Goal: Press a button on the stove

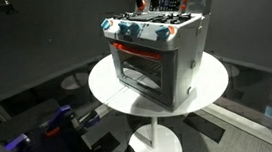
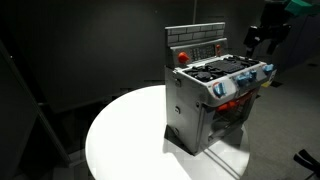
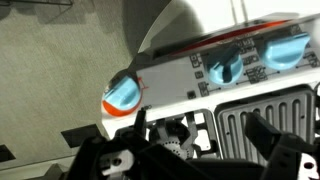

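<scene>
Gripper (image 3: 200,140) hovers with the toy stove (image 1: 159,54) just below it, jaws wide apart, holding nothing.
Probably light, stiff plastic that may skid: no grasp needed, just gently poke the red back-panel button (image 2: 182,57).

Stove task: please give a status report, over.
Gripper open, empty, hovering above toy stove. Stove upright on round white table, back-panel buttons untouched. Nothing in the way.
</scene>
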Available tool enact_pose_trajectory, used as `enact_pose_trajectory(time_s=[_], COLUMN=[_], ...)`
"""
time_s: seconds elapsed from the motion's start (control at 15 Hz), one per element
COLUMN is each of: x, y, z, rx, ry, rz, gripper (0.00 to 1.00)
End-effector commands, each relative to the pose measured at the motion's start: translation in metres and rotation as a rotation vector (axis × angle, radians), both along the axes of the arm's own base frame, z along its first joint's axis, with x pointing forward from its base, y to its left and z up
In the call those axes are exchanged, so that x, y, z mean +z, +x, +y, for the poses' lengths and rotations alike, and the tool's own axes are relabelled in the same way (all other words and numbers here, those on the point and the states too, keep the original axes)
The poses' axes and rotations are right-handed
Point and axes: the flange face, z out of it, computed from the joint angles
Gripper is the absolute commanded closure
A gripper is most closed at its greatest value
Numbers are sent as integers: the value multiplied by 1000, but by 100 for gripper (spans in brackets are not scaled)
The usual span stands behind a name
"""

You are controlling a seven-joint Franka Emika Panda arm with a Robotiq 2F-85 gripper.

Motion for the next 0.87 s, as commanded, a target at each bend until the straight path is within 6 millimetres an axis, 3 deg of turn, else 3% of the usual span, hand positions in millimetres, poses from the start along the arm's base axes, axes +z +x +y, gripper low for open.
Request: enact_pose_trajectory(time_s=[0.0, 0.6, 0.67, 0.8], x=[5, -5, -7, -10], y=[-36, -94, -79, -86], z=[1, 0, 1, 1], rx=[55, 54, 45, 46], ry=[29, 25, 9, 9], rz=[29, 101, 95, 101], gripper=[0, 0, 0, 0])
